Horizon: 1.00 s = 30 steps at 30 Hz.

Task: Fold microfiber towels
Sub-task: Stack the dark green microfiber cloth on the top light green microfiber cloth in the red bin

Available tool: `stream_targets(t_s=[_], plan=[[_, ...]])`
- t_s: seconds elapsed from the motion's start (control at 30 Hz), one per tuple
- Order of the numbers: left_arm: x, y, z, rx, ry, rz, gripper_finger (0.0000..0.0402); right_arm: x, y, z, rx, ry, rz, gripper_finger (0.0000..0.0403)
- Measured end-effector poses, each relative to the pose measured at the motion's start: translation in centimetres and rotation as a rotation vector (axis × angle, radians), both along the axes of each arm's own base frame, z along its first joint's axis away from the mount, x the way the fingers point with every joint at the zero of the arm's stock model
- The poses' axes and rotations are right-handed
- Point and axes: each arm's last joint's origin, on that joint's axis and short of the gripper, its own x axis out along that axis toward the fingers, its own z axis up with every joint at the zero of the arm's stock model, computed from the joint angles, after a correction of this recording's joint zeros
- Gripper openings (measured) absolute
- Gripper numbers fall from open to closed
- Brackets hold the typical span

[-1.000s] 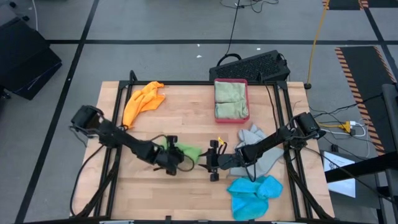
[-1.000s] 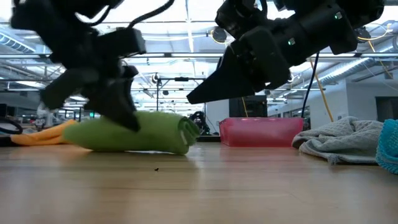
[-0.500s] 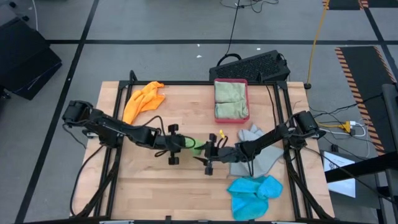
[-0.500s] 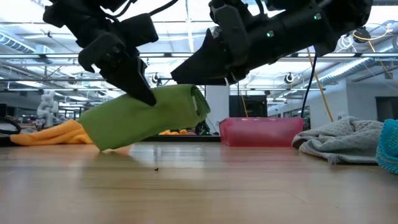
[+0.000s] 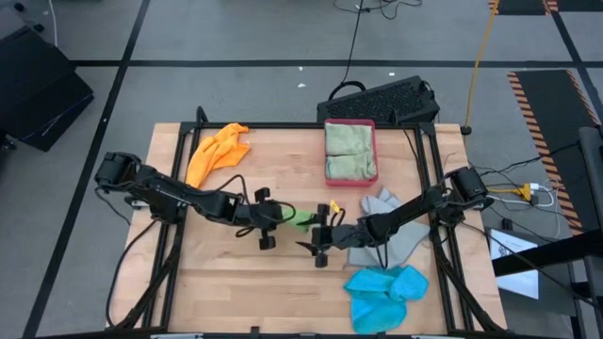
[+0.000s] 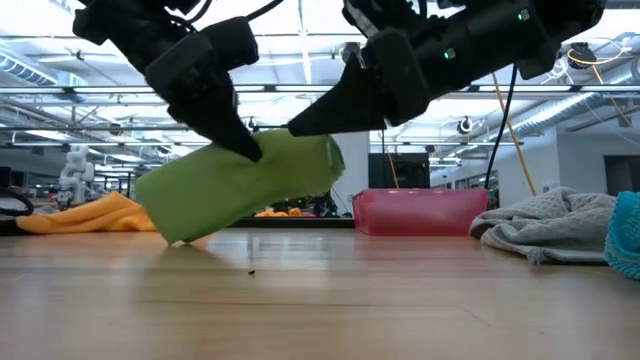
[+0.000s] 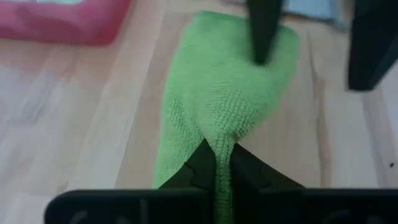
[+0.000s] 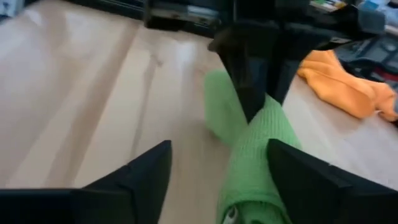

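So the left gripper point(image 5: 267, 215) is pinching the bright green towel point(image 6: 240, 185) near the middle of the desk point(image 5: 283, 282), fingers clamped tight on a bunched edge. It's lifting that end, so the cloth is hanging at a slant with its low corner touching the wood, probably so the fabric can drape and line up for a fold. The right gripper point(image 8: 214, 171) is sitting right at the other end of the same towel with its fingers spread wide apart, one over the cloth and the other out past its side, not squeezing it. Looks to me like it's lining up to grab.

Rest of the laundry is waiting around the edges: orange towel point(image 5: 217, 151) at the far left, grey towel point(image 5: 396, 226) and blue towel point(image 5: 386, 292) over by the right arm, and a pale sage one point(image 5: 350, 151) already lying in the pink-red tray point(image 5: 350, 123) at the back.
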Motion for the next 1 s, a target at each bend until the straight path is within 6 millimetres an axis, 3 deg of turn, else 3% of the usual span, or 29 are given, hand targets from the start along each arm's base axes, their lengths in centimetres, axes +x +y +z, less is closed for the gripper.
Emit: stream_targets(t_s=[0.2,0.47,0.67,0.83,1.0], plan=[[0.2,-0.4,0.3,-0.004,-0.040,-0.016,0.0010,-0.2,-0.3,-0.2,-0.137,0.027,-0.080,0.0324],[0.3,-0.5,0.3,-0.010,-0.045,-0.043,0.0025,-0.2,0.6,0.5,-0.337,0.001,-0.039,0.0324],[0.3,-0.5,0.4,0.002,-0.052,-0.059,0.0010,0.1,-0.3,0.4,-0.246,-0.012,-0.032,0.0323],[0.6,-0.7,0.8,-0.014,-0.097,-0.077,0.0025,0.5,-1.7,0.1,-0.141,-0.001,-0.053,0.0322],[0.6,-0.7,0.8,-0.014,-0.100,-0.077,0.0028,0.6,-2.0,0.0,-0.130,0.009,-0.034,0.0278]])
